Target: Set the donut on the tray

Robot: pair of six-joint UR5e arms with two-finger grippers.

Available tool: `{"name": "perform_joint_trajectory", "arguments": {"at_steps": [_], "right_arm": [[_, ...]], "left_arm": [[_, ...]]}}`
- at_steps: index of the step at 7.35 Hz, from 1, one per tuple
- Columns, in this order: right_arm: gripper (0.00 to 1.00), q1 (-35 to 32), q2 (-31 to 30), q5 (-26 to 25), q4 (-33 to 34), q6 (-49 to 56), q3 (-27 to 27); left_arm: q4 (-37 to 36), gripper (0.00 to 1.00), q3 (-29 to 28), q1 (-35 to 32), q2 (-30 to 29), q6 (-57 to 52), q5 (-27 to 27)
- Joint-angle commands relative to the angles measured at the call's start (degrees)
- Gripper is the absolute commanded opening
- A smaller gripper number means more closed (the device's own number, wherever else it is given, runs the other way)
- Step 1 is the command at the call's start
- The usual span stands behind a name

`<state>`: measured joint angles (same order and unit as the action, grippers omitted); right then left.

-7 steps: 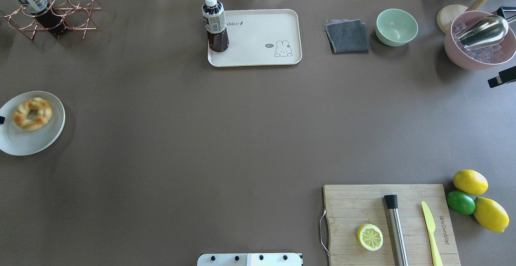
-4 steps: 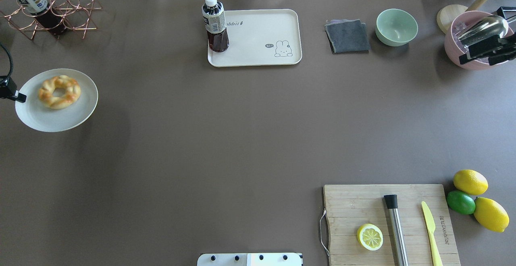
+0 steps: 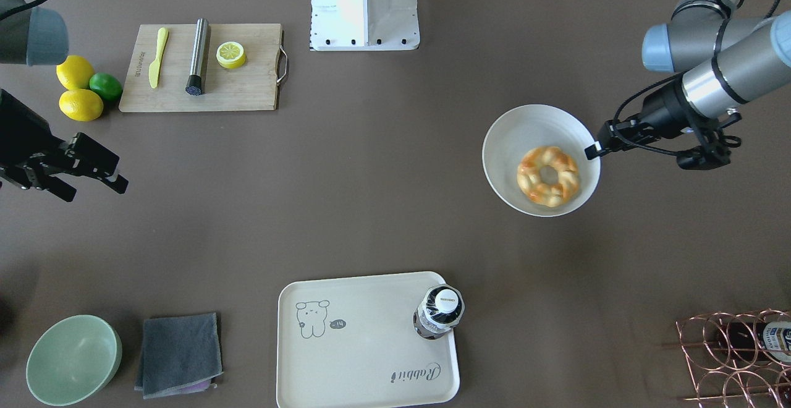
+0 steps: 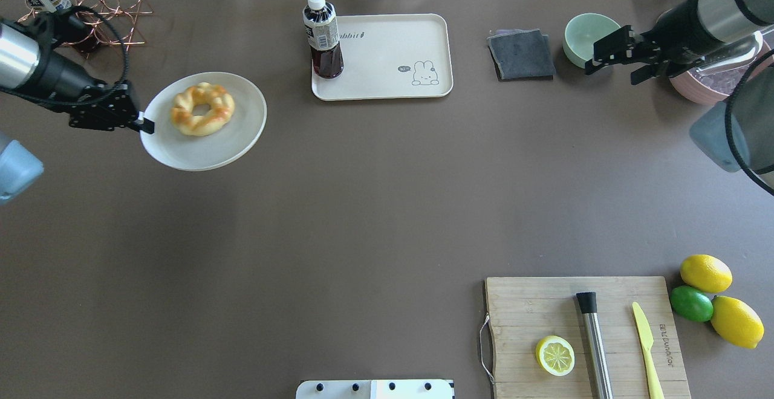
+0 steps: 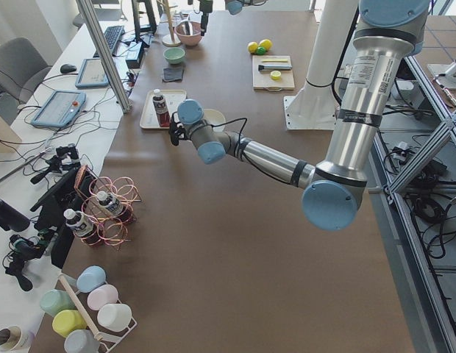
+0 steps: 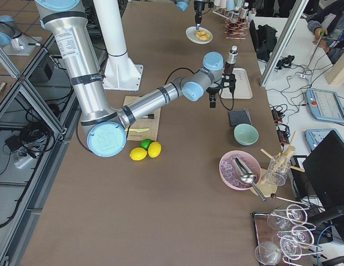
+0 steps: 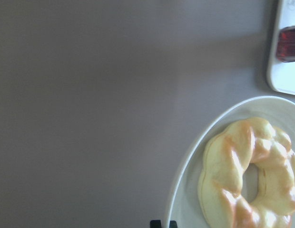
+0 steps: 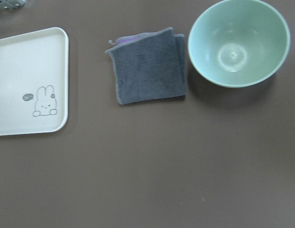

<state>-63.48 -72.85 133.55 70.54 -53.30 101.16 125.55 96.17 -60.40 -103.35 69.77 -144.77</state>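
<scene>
Overhead view, read left to right. The left gripper is clamped on the near rim of the plate, which appears to be held above the table. The donut lies loose on the plate, left of the tray and not on it.

Hazards:
- The single rim pinch may let the plate tip or slip, and the unsecured donut could slide off before it reaches the tray.
- The bottle stands on the tray's left end, the side the plate would approach from. A low or direct pass risks knocking it over.
- A steep tilt to shed the donut could send it rolling past the far edge.

Clearance: the tray's middle and right part are bare. Bare table lies between plate and tray. Right of the tray sit the cloth and the bowl. Above them hangs the right gripper, fingers apart and empty, well clear of the plate's likely path.
</scene>
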Motion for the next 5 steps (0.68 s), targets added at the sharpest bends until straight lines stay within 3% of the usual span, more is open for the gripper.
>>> {"name": "perform_joint_trajectory", "arguments": {"at_steps": [1, 2, 3, 5], "right_arm": [[1.00, 7.02, 7.69, -3.54, 0.56, -15.02, 0.27], [1.00, 9.75, 9.72, -4.52, 1.17, -19.25, 1.23], [0.99, 13.43, 12.52, -6.79, 2.39, -22.77, 1.41], [0.91, 18.54, 17.98, -12.07, 7.12, -26.31, 1.93]], "left_arm": [[-2.48, 0.00, 0.87, 12.78, -12.10, 17.89, 9.37], [-7.64, 0.00, 1.38, 15.54, -16.49, 19.07, 15.85], [-10.65, 0.00, 1.48, 18.18, -19.32, 20.91, 18.62], [-10.77, 0.00, 1.30, 19.61, -21.27, 22.25, 19.70]]}}
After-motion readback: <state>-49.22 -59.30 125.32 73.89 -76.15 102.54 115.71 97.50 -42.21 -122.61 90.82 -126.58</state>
